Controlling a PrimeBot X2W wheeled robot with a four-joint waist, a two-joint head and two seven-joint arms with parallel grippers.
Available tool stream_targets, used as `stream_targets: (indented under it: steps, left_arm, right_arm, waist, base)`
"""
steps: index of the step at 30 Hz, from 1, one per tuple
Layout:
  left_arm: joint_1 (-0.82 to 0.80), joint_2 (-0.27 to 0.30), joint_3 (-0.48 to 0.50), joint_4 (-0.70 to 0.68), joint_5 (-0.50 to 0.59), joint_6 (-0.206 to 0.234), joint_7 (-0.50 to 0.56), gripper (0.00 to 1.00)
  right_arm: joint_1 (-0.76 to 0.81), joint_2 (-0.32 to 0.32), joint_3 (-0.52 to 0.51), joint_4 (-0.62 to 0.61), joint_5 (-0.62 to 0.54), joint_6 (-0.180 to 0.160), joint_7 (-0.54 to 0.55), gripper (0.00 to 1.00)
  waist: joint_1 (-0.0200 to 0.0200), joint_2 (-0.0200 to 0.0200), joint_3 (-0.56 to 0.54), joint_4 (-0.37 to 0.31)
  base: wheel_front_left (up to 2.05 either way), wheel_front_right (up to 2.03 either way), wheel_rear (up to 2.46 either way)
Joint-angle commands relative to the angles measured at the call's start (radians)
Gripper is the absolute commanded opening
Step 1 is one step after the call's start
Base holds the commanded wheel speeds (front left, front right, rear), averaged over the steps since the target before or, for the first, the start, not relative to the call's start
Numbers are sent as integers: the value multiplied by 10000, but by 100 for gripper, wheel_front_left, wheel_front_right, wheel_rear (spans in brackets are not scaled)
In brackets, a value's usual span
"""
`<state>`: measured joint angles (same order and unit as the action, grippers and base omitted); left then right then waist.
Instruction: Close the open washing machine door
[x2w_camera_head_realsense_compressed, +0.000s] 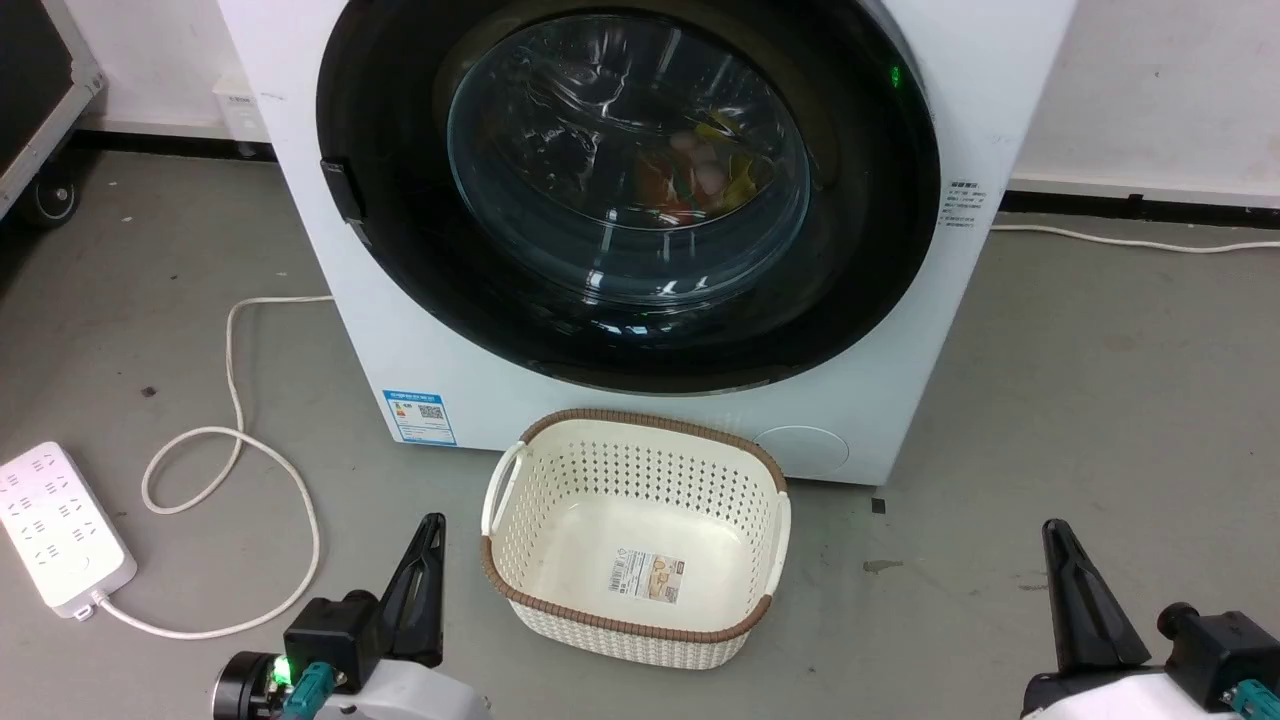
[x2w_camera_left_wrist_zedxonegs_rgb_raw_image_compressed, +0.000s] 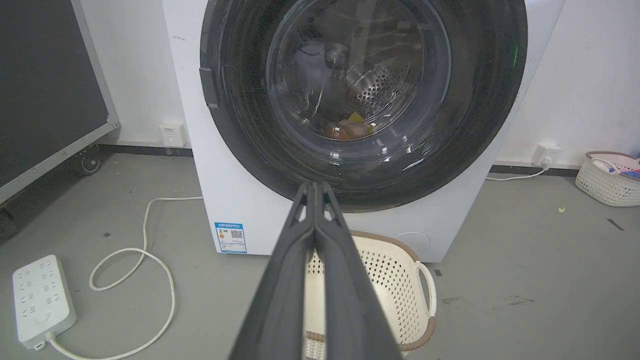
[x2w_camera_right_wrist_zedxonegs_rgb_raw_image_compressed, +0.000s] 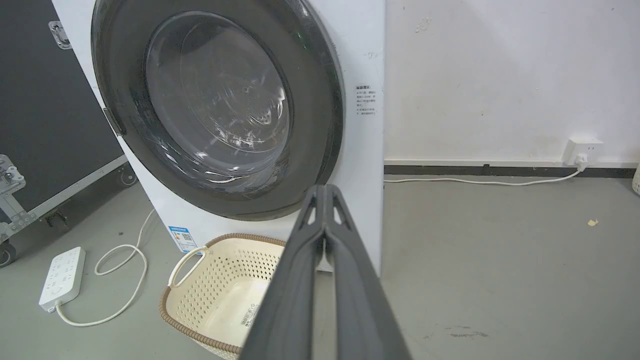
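**Item 1: washing machine door** (x2w_camera_head_realsense_compressed: 628, 190). Upper centre of the head view. It is seen lying flat against the front of the washing machine (x2w_camera_head_realsense_compressed: 960, 330), and no gap is made out round the black rim in either wrist view. Coloured laundry is seen through the glass. Judged shut; whether the latch is engaged cannot be told.

**Item 2: left gripper** (x2w_camera_head_realsense_compressed: 432, 525). Lower left of the head view. Its 2 fingers are pressed together w/ nothing between them. It is kept well apart from the door.

**Item 3: right gripper** (x2w_camera_head_realsense_compressed: 1056, 530). Lower right of the head view. Fingers likewise pressed together, nothing held, well apart from the door.

**Item 4: basket** (x2w_camera_head_realsense_compressed: 640, 417). Set on the floor just in front of the machine, below the door, between the 2 grippers.

**Item 5: power strip** (x2w_camera_head_realsense_compressed: 60, 525) **& cable** (x2w_camera_head_realsense_compressed: 235, 360). Left side of the head view, on the floor.

**Status:** the closing is judged done. Approx. nothing is left, except perhaps a firm press to confirm the latch.
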<state>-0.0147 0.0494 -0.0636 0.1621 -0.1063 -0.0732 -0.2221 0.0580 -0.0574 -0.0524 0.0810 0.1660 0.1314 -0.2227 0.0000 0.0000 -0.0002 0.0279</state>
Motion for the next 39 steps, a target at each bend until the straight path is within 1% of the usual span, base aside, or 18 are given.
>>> stream_targets:
  steps: [1, 39]
  left_arm:
    - [23, 1, 36, -83, 76, 36, 46, 0]
    - [68, 4, 256, -647, 438, 291, 843, 0]
  right_arm:
    - [-79, 11, 28, -85, -77, -1, 48, 0]
    - [-263, 33, 210, -351, -657, -3, 847, 0]
  waist:
    - [0, 0, 0, -4]
    - [0, 0, 1, -105]
  base:
    - [0, 0, 0]
    - [0, 0, 0]
